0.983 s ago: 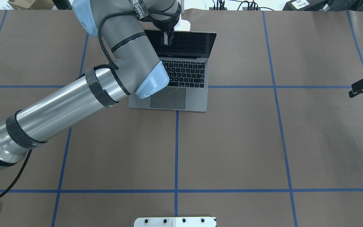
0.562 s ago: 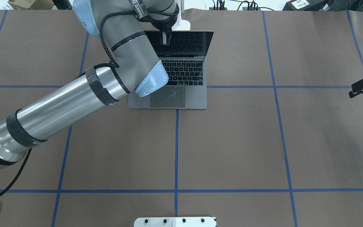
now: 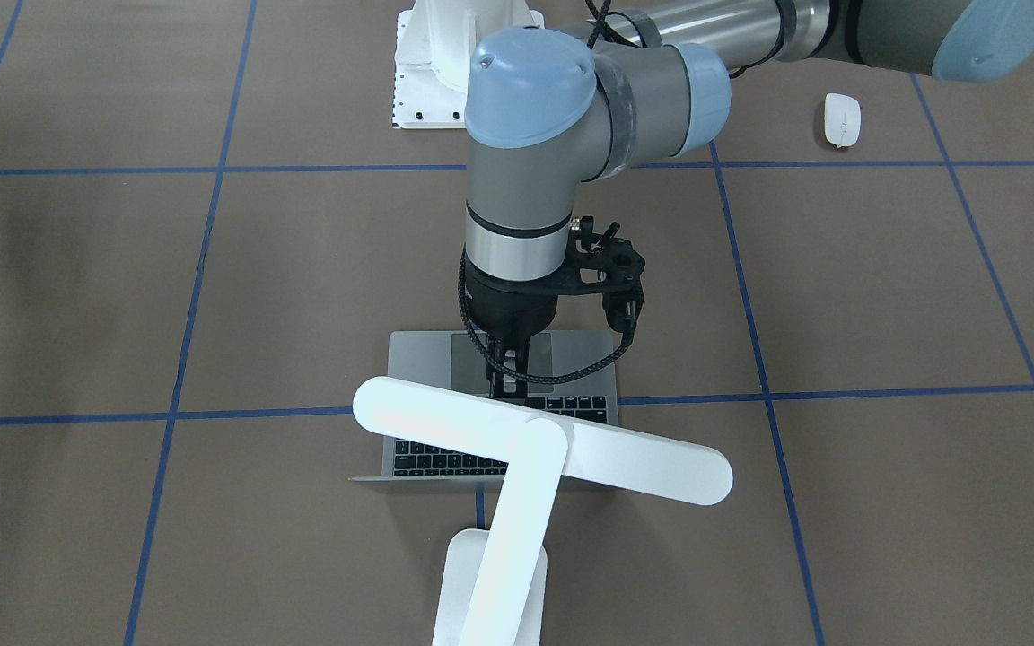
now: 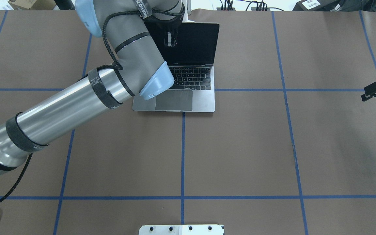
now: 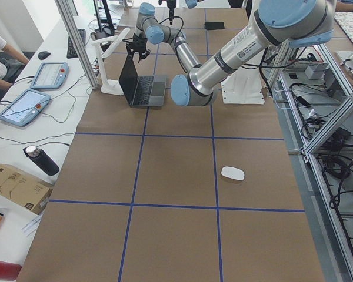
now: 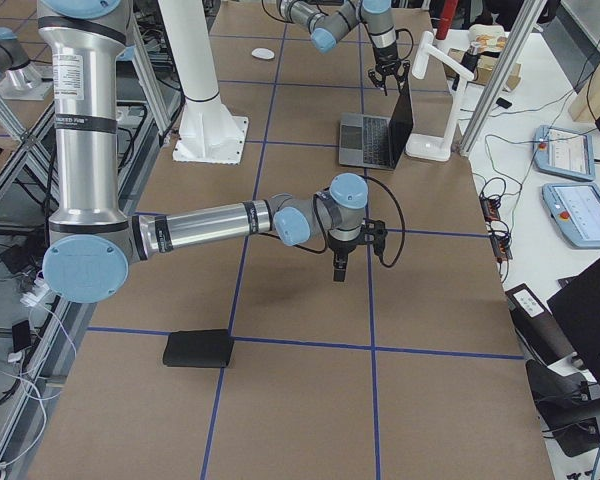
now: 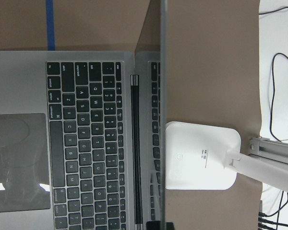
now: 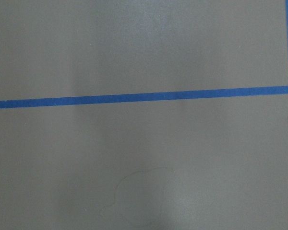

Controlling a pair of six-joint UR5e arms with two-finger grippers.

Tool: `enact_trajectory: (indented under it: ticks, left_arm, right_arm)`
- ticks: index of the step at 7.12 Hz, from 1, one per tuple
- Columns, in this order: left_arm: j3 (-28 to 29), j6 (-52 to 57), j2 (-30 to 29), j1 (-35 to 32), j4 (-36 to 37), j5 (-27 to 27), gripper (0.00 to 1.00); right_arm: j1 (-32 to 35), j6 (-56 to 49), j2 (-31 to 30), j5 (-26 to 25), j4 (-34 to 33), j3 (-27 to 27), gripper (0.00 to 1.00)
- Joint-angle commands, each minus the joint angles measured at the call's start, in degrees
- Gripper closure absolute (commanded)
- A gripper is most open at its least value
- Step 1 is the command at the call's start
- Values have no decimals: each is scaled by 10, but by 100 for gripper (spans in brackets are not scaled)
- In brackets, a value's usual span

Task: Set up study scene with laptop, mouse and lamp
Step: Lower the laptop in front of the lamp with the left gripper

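The laptop [image 4: 191, 81] lies open at the table's far middle, with its lid [image 4: 196, 42] raised steeply. My left gripper [image 4: 170, 39] is opening at the lid's top edge, and it also shows in the front-facing view [image 3: 508, 381]. In the left wrist view the lid [image 7: 163, 96] shows edge-on above the keyboard [image 7: 91, 143]. The white lamp [image 3: 542, 441] stands just behind the laptop, its base [image 7: 201, 155] beyond the lid. The white mouse [image 3: 842, 119] lies near the table's edge on my left. My right gripper [image 6: 338, 268] hangs over bare table far to the right, and I cannot tell whether it is open or shut.
The white bolted pedestal [image 3: 445, 63] stands at the near middle edge. A black mat [image 6: 198, 348] lies at the near right. My left arm [image 4: 77, 98] crosses above the laptop's left side. A metal frame post [image 6: 480, 80] stands beside the lamp.
My left gripper has started to open at the lid's edge, and the lid has swung further open. The laptop's base has slid slightly back. The right arm has not moved.
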Motion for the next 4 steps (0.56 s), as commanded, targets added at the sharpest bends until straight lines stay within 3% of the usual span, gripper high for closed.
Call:
enact_trajectory:
  ticks: [1, 4]
  left_arm:
    - [-52, 2, 22, -4, 8, -5, 1]
    - [-259, 89, 164, -7, 67, -30, 1]
  right_arm:
    - [0, 0, 2, 0, 0, 0, 1]
    - [0, 0, 5, 1, 0, 2, 1]
